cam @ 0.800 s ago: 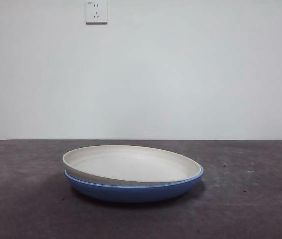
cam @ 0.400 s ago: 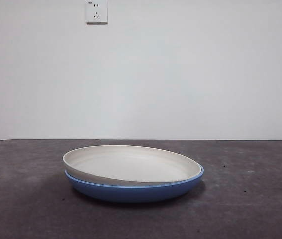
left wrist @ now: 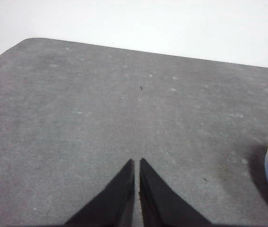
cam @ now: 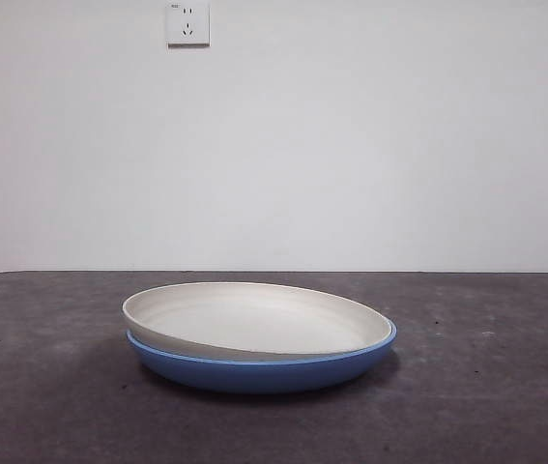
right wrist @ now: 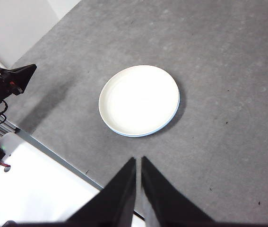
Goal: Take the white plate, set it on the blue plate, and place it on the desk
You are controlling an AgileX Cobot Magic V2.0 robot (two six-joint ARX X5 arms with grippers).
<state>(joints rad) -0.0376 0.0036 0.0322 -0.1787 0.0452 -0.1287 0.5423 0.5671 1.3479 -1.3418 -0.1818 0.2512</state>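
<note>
The white plate [cam: 254, 321] sits nested in the blue plate [cam: 264, 371], a bit crooked — its left edge rides above the blue rim while the right side sinks flush inside it. Both rest near the middle of the desk [cam: 42, 387]. So the stacking looks done; what seems left, as I read the task, is lifting the white plate out and setting it down on the bare tabletop. Neither arm is on the job yet. The right gripper [right wrist: 138, 163] hangs high above the table with its jaws pressed together and empty, the stacked plates well below and ahead of it. The left gripper [left wrist: 136, 164] is low over bare desk, jaws likewise closed on nothing, with just the plates' edge showing off to one side. A wall socket [cam: 187, 23] is behind.
</note>
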